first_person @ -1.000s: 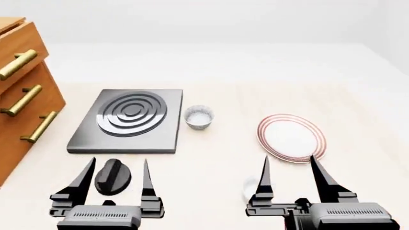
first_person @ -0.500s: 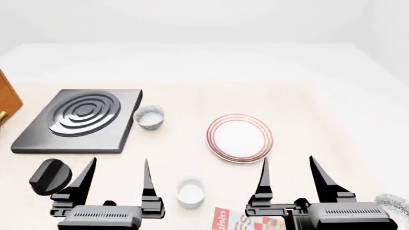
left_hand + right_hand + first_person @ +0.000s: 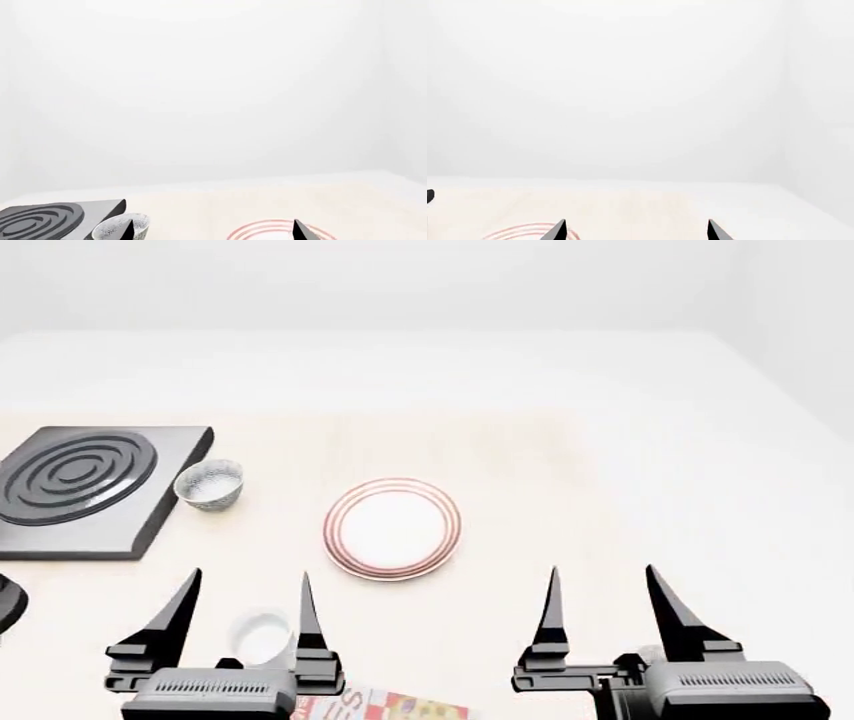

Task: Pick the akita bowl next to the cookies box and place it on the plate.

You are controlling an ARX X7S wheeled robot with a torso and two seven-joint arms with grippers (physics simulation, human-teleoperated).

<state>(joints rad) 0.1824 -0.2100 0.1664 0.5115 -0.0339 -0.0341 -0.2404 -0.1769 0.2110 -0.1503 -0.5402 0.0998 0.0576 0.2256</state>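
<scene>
Leftward since earlier slid the plate (image 3: 392, 528), stove plate (image 3: 83, 485) and white bowl (image 3: 260, 635); both end effectors gape, empty.

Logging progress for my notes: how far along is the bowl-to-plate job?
Nothing is placed: the plate is bare. Nothing is in hand: the left end effector and right end effector are open. The whole job remains; only the cookies box edge shows, and the target bowl isn't clearly visible.
</scene>
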